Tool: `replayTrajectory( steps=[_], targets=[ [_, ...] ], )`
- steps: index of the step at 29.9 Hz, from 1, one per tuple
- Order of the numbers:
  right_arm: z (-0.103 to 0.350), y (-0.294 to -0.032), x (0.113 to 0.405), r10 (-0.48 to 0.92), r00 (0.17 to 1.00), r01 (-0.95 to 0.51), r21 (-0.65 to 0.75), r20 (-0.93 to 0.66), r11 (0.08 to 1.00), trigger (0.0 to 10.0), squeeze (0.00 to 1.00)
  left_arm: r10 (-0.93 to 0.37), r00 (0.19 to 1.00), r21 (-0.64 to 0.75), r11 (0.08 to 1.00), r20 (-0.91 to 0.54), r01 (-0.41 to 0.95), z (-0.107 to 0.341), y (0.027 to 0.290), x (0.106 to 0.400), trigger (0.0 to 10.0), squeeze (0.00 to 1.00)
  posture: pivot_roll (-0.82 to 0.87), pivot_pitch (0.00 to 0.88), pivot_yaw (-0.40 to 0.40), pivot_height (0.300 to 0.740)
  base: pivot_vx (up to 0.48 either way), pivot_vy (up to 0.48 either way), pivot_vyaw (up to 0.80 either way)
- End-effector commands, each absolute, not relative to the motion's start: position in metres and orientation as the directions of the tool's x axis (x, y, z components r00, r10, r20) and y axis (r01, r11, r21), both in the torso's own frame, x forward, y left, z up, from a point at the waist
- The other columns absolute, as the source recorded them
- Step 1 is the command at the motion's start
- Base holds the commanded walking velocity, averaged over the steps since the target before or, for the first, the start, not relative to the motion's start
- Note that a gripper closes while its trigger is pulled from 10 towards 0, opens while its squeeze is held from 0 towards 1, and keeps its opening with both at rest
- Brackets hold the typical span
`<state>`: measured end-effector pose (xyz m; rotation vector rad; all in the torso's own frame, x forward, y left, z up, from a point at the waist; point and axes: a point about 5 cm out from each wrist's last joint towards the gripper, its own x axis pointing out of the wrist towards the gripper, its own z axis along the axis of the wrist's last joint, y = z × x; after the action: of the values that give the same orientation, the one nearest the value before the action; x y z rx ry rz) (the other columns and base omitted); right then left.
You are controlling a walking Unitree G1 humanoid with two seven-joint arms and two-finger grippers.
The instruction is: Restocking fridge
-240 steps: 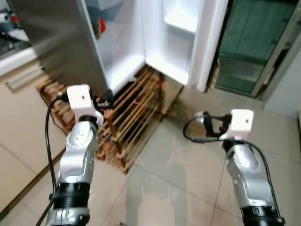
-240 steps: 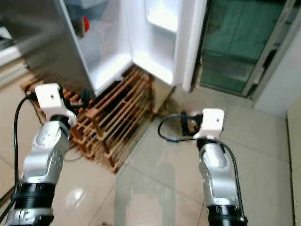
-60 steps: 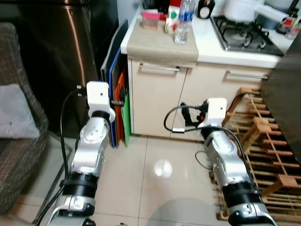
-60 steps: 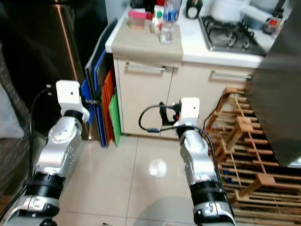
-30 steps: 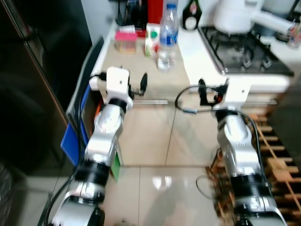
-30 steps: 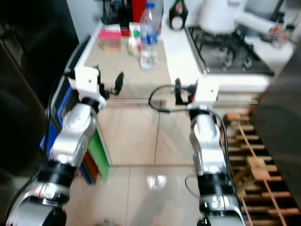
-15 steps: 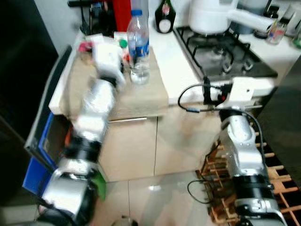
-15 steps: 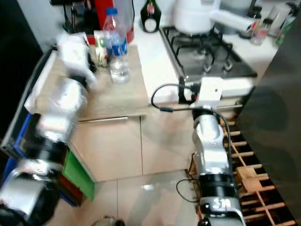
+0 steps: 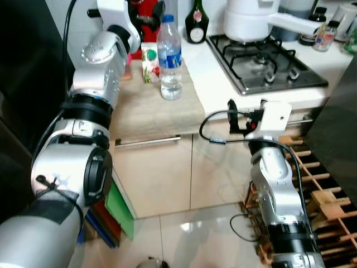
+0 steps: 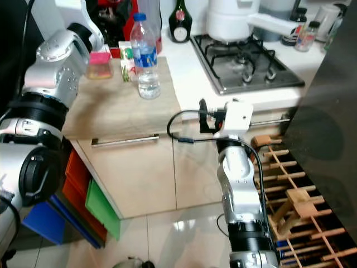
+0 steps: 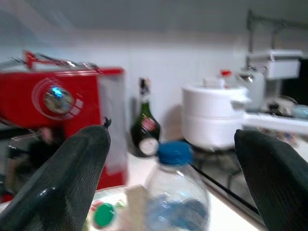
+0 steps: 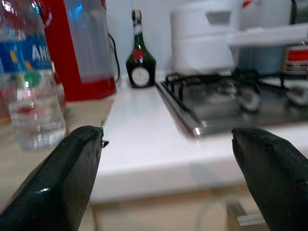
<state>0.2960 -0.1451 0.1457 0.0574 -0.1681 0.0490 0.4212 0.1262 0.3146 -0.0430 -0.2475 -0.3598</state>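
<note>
My left arm has moved further back over the worktop and my view has closed in on the kitchen bench [image 9: 162, 114]. My left end effector [image 11: 175, 180] now hangs above the back of the pale wood-grain board, its two rounded black fingers [image 11: 72, 183] spread wide with nothing between them. Directly ahead of it stands a clear plastic water bottle [image 9: 169, 58] with a blue cap and blue label, upright on the board, just beside a small white carton [image 9: 149, 62] with a green cap. A pink-lidded box [image 10: 100, 64] sits near the carton. Behind them rise a glossy red appliance [image 11: 62, 106] and a dark green glass bottle [image 9: 195, 25]. My right end effector [image 12: 168, 178] is held low at the bench's front edge, fingers likewise wide apart and empty, facing the white top. A steel gas hob [image 9: 268, 61] with black grates carries a white pot [image 9: 248, 19]. Wooden racks [image 9: 329, 195] stand on the shiny tiled floor [image 9: 195, 240].
</note>
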Motion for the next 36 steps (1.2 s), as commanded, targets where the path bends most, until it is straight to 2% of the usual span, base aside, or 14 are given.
replayTrajectory(
  steps=[1, 6, 7, 11, 18, 23, 26, 30, 36],
  targets=[
    [0.151, -0.142, 0.290, 0.048, 0.984, -0.055, 0.038, 0.174, 0.998, 10.0, 0.00, -0.374, 0.899, 0.020, 0.925, 0.228, 0.380, 0.316, 0.117, 0.423, 10.0, 0.00, -0.13, 0.000, 0.132, 0.740, 0.000, 0.000, 0.00],
    [0.144, -0.143, 0.264, 0.052, 0.990, -0.056, 0.027, 0.133, 0.998, 10.0, 0.00, -0.329, 0.918, 0.034, 0.943, 0.219, 0.330, 0.319, 0.119, 0.425, 10.0, 0.00, -0.17, 0.003, 0.139, 0.740, 0.000, 0.000, 0.00],
    [0.140, -0.144, 0.249, 0.047, 0.994, -0.050, 0.028, 0.102, 0.998, 10.0, 0.00, -0.310, 0.922, 0.028, 0.950, 0.231, 0.312, 0.324, 0.123, 0.426, 10.0, 0.00, -0.18, 0.024, 0.139, 0.740, 0.000, 0.000, 0.00],
    [0.136, -0.149, 0.234, 0.024, 0.998, -0.025, 0.035, 0.053, 0.999, 10.0, 0.00, -0.244, 0.943, 0.033, 0.970, 0.227, 0.243, 0.326, 0.130, 0.428, 10.0, 0.00, -0.20, 0.046, 0.141, 0.740, 0.000, 0.000, 0.00],
    [0.137, -0.151, 0.223, 0.014, 1.000, -0.015, 0.033, 0.024, 0.999, 10.0, 0.00, -0.169, 0.962, 0.060, 0.985, 0.217, 0.159, 0.323, 0.140, 0.429, 10.0, 0.00, -0.23, 0.069, 0.139, 0.740, 0.000, 0.000, 0.00],
    [0.138, -0.152, 0.214, 0.013, 1.000, -0.012, 0.029, -0.009, 1.000, 10.0, 0.00, -0.152, 0.967, 0.040, 0.988, 0.206, 0.147, 0.318, 0.141, 0.429, 10.0, 0.00, -0.23, 0.087, 0.134, 0.740, 0.000, 0.000, 0.00],
    [0.137, -0.151, 0.210, 0.013, 1.000, -0.012, 0.034, -0.026, 0.999, 10.0, 0.00, -0.153, 0.960, 0.091, 0.987, 0.233, 0.135, 0.319, 0.140, 0.429, 10.0, 0.00, -0.24, 0.100, 0.130, 0.740, 0.000, 0.000, 0.00],
    [0.137, -0.147, 0.205, 0.024, 0.999, -0.023, 0.037, -0.047, 0.999, 10.0, 0.00, -0.127, 0.974, -0.037, 0.990, 0.188, 0.136, 0.306, 0.136, 0.430, 10.0, 0.00, -0.24, 0.116, 0.128, 0.740, 0.000, 0.000, 0.00],
    [0.136, -0.149, 0.201, 0.023, 0.998, -0.021, 0.036, -0.065, 0.999, 10.0, 0.00, -0.137, 0.982, -0.064, 0.987, 0.130, 0.146, 0.290, 0.130, 0.430, 10.0, 0.00, -0.25, 0.123, 0.124, 0.740, 0.000, 0.000, 0.00]
  ],
)
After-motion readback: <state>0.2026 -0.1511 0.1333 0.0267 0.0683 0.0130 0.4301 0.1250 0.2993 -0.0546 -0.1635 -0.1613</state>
